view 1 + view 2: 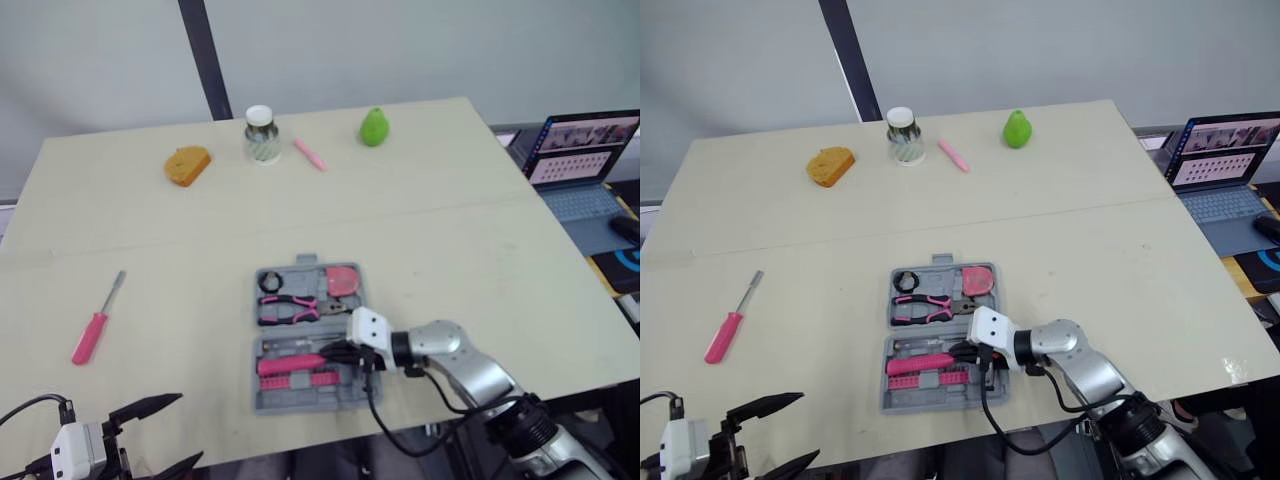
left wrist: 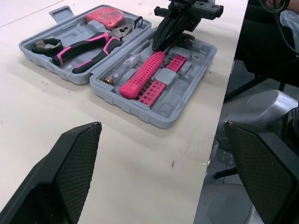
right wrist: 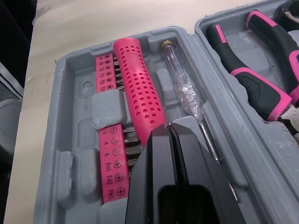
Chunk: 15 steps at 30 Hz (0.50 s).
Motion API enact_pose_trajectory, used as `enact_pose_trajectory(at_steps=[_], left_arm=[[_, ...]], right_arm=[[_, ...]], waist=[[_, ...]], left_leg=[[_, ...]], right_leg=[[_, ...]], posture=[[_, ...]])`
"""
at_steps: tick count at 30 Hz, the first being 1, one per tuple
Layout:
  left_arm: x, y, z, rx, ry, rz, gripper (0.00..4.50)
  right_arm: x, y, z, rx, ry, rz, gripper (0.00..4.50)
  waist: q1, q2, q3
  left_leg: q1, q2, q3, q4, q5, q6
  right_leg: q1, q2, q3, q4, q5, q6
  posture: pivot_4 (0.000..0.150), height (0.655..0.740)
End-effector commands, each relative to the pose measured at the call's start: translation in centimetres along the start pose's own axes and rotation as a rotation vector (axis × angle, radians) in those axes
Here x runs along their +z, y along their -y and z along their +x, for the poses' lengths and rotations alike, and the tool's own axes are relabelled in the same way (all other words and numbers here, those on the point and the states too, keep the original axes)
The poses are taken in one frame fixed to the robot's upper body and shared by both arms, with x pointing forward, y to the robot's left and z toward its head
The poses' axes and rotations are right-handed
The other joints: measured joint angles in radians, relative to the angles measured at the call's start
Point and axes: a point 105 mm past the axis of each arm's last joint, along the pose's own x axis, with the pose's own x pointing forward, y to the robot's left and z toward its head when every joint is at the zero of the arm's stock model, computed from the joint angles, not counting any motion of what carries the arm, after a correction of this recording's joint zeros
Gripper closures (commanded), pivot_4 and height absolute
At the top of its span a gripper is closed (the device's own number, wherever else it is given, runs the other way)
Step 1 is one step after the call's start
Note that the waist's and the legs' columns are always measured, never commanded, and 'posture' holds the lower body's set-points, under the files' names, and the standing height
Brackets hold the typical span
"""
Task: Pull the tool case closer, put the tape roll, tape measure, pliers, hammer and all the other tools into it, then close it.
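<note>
The grey tool case (image 1: pixel 300 404) lies open at the table's front middle. Its far half holds a black tape roll (image 1: pixel 271 282), a pink tape measure (image 1: pixel 342 280) and pink-and-black pliers (image 1: pixel 290 308). In the near half lie a pink perforated handle (image 3: pixel 140 93), a clear tester screwdriver (image 3: pixel 184 88) and a strip of pink bits (image 3: pixel 108 154). My right gripper (image 3: pixel 169 125) is shut, its tips down at the right end of the pink handle. A pink screwdriver (image 1: pixel 95 325) lies on the table at the left. Near the front left edge my left gripper (image 1: pixel 185 428) is open and holds nothing.
Along the table's far side sit a slice of bread, a jar with a white lid (image 1: pixel 262 135), a pink pen (image 1: pixel 309 153) and a green pear (image 1: pixel 374 127). An open laptop (image 1: pixel 585 160) stands beyond the table's right edge.
</note>
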Motion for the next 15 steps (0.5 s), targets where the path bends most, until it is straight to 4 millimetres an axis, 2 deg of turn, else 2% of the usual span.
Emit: enact_pose_trajectory(at_steps=[1,15], left_arm=[[0.2,0.0,-0.1,-0.005,0.0,0.021,0.0],[0.2,0.3,0.2,-0.006,0.006,0.02,0.0]], right_arm=[[0.4,-0.5,0.3,0.032,0.018,-0.025,4.42],[-0.8,-0.8,1.3,0.028,-0.036,-0.072,4.42]], waist=[[0.0,0.0,0.0],[0.0,-0.002,-0.001]], left_leg=[[0.0,0.0,0.0,0.0,0.0,0.0],[0.001,0.0,0.0,0.0,0.0,0.0]], right_leg=[[0.0,0.0,0.0,0.0,0.0,0.0],[0.0,0.0,-0.001,0.001,0.0,0.0]], posture=[[0.15,0.7391],[0.15,0.7391]])
